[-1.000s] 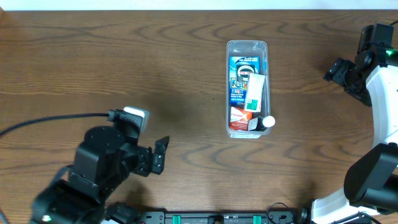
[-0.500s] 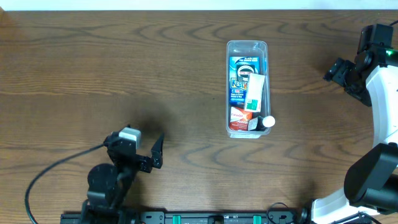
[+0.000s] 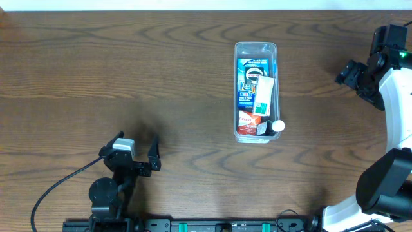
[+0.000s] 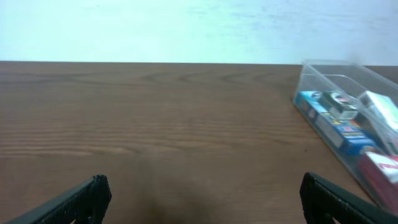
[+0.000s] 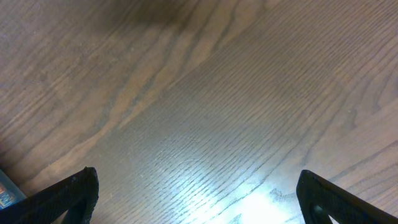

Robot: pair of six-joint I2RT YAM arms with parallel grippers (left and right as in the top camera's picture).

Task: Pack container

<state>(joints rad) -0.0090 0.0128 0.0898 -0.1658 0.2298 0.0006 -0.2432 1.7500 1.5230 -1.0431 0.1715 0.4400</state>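
At the table's (image 3: 193, 64) front left, the left gripper (image 3: 135, 147) hangs empty, fingers spread wide. The container (image 3: 255, 45) lies right of centre, holding packets (image 3: 251, 74) and a white-capped tube (image 3: 277, 126). Far right, the right gripper (image 5: 198, 186) is also spread, empty.

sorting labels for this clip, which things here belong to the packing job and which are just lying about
Job:
container
blue packet, white-green packet, red packet, white-capped bottle, all inside it

Lying about:
black cable
table
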